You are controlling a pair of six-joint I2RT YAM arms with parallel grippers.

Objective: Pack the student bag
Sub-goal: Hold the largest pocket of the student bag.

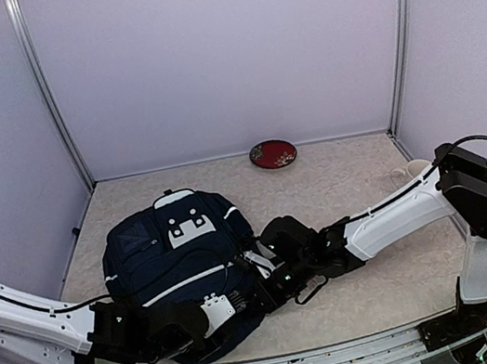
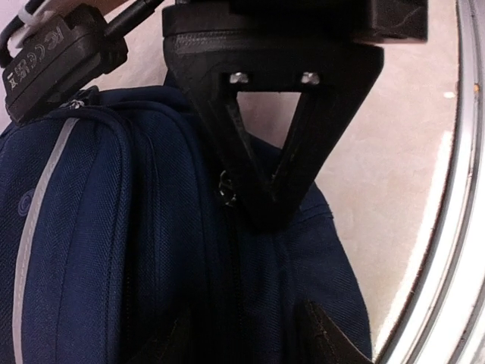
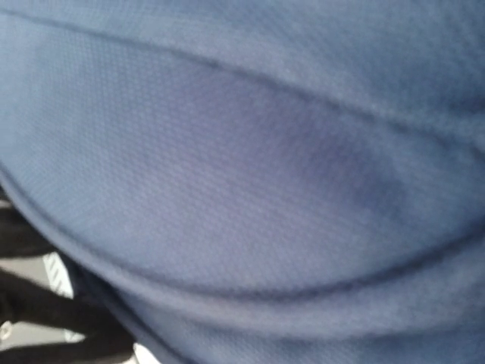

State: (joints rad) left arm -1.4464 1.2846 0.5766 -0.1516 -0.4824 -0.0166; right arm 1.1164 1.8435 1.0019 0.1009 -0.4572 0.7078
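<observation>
Left arm low along near edge, elbow bent. Left fingers (image 1: 239, 303) part-open at student bag (image 1: 166, 252) near side; can't tell if gripping. Right arm reaches across, right fingers (image 1: 262, 278) shut against bag's right flank. Bag flat on worktop (image 1: 349, 192).

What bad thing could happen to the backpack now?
The student bag lies close to the table's near edge; a tug from the right pincer might slide it off. The left pincer sits right at the zipper and might slip off it. The two pincers are close together and might bump.
</observation>
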